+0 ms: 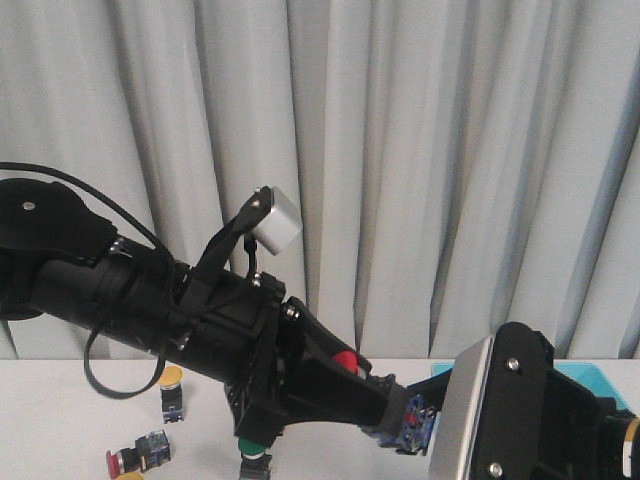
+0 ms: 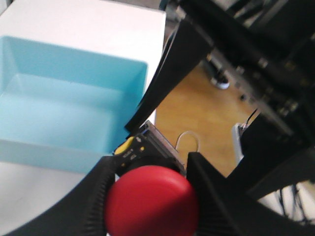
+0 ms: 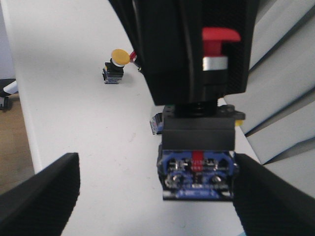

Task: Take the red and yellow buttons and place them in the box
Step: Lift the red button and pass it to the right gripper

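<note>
Table point(image 1: 60, 420): white, running across the front view below a pale pleated curtain point(image 1: 420, 150).
Red button lying down point(image 1: 122, 460): at the near left of the table, on its side, cap toward the left, blue-and-black body just beside it.
Yellow button point(image 1: 171, 379): upright on the table, a little behind the lying red one and apart from it; it shows again in the right wrist view point(image 3: 118, 55), with a red cap close beside it.
Second yellow cap point(image 1: 128, 477): only a sliver at the bottom edge, just below the lying red button.
Green-capped switch point(image 1: 253, 458): near the bottom edge, under the left arm, partly hidden by it.
Left arm point(image 1: 150, 300): black, reaching from the left across the middle toward the right.
Left claw point(image 2: 150, 196): its two ribbed black fingers point(image 2: 221, 196) are closed around a switch, pinching it just behind the cap.
Held red button point(image 2: 151, 200): round red cap filling the low centre of the left wrist view; in the front view the cap point(image 1: 346, 361) peeks above the claw and the blue terminal end point(image 1: 412, 425) sticks out toward the right. It is above the table, not in the box.
Box point(image 2: 59, 98): turquoise, seen past the held button in the left wrist view; its corner shows at the far right in the front view point(image 1: 590, 375).
Right claw point(image 3: 157, 196): spread wide, black fingers point(image 3: 39, 191) well apart, holding nothing, facing the held button's terminal end.
</note>
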Controlling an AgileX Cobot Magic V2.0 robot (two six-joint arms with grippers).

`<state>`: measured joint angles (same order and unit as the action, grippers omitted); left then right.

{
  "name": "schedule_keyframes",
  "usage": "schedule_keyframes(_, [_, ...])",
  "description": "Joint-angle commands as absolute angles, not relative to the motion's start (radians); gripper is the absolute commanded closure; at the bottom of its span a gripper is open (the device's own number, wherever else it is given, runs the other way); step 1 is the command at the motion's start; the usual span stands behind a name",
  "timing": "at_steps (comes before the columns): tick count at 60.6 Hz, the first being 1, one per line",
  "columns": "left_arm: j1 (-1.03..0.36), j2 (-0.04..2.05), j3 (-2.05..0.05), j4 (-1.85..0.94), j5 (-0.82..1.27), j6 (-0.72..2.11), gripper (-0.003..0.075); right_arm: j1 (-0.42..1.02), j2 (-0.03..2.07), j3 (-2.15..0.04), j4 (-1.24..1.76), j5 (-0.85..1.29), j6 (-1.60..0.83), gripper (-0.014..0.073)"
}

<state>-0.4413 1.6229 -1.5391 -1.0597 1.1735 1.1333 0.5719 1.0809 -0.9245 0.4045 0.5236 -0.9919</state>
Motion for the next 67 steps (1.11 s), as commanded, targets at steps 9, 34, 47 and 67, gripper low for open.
schedule_keyframes(9, [-0.443,1.579,-1.567,-1.180,1.158,1.058,0.0727,0.571,1.070,-0.961,0.423,0.403,-0.999,-0.0001])
schedule_keyframes(34, [-0.443,1.580,-1.567,-1.173,1.177,1.027,0.0724,0.571,1.131,-0.961,0.486,0.393,-0.999,0.0278])
schedule_keyframes(47, [-0.443,1.580,-1.567,-1.057,1.161,0.916,0.0717,0.571,1.140,-0.961,0.500,0.370,-0.999,0.0540])
schedule_keyframes(67, [-0.444,1.580,-1.567,-1.074,1.097,0.879,0.0611,0.571,1.140,-0.961,0.499,0.333,-0.999,0.0602])
